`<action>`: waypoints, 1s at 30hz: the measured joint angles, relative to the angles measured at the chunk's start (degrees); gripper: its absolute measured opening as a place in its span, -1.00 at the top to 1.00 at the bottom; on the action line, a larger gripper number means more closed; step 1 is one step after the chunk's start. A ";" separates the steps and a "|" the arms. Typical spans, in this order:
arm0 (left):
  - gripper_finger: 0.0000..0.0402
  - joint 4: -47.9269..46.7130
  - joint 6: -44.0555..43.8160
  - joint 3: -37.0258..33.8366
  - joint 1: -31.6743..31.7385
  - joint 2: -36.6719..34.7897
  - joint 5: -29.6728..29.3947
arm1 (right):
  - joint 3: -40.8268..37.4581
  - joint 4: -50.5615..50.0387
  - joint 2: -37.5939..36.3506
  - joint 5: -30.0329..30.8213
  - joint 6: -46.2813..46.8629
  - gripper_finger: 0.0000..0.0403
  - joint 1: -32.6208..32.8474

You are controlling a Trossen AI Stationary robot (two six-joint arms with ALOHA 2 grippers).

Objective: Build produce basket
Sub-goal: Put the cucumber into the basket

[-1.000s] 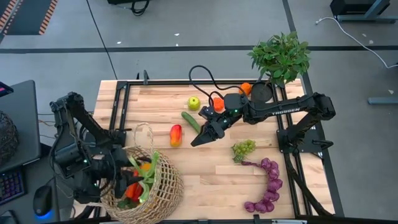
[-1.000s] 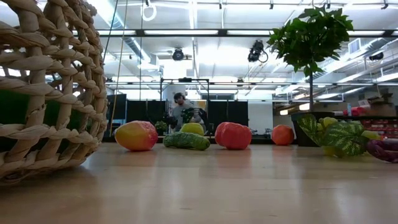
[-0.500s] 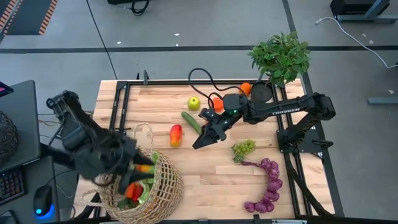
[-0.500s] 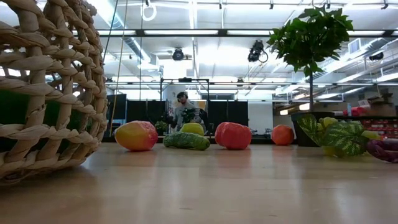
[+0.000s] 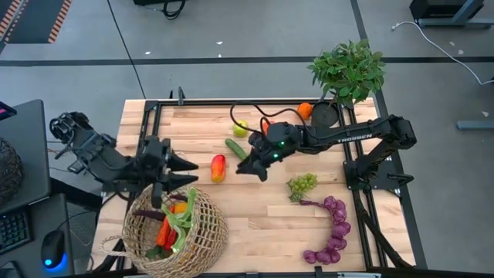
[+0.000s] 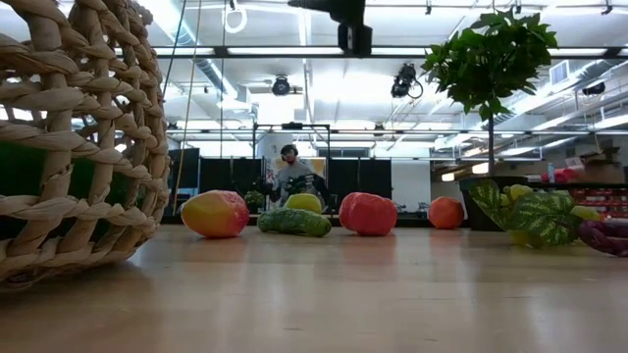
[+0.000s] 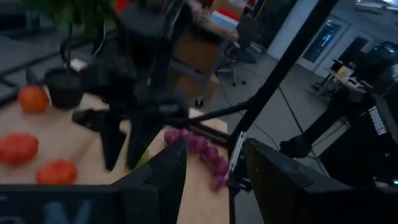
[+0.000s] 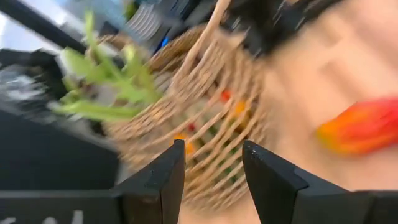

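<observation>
The tan wicker basket (image 5: pixel 179 228) stands on its base at the table's near left, with produce (image 5: pixel 173 224) inside; its wall fills the left of the low view (image 6: pixel 69 137). On the table lie a red-yellow mango (image 5: pixel 218 167), a cucumber (image 5: pixel 236 149), a green apple (image 5: pixel 241 127), a tomato (image 5: pixel 269 127), an orange (image 5: pixel 306 110), green grapes (image 5: pixel 302 184) and a string of purple onions (image 5: pixel 333 232). My left gripper (image 5: pixel 185 171) (image 7: pixel 214 155) hovers open over the basket's far rim, pointing level toward the mango. My right gripper (image 5: pixel 248 167) (image 8: pixel 212 155) hangs open beside the cucumber, above the table.
A leafy plant (image 5: pixel 348 69) in a black pot (image 5: pixel 324 116) stands at the far right corner. Black frame rails (image 5: pixel 151 131) run along the table's left, far and right sides. Bare wood lies in the near middle, between basket and onions.
My left gripper has come up out of the basket, swung toward the table's far side and right, and tipped up to point level at the mango. My right gripper has rolled about its wrist and sunk a little beside the cucumber. The produce has stayed put.
</observation>
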 joint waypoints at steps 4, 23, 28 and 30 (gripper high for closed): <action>0.11 0.20 5.80 4.15 2.04 -0.02 0.07 | 0.00 -0.25 0.24 7.38 -4.68 0.17 -0.12; -0.18 -8.49 3.85 10.38 19.66 2.11 -0.17 | 0.00 0.75 18.10 19.27 -17.64 -0.77 -5.50; -0.16 -9.00 2.25 10.36 22.95 3.90 -0.18 | 0.00 0.60 22.20 20.99 -19.72 -0.79 -7.62; -0.16 -8.38 1.54 10.45 24.15 4.63 -0.20 | 0.00 0.37 23.64 20.95 -20.36 -0.78 -8.12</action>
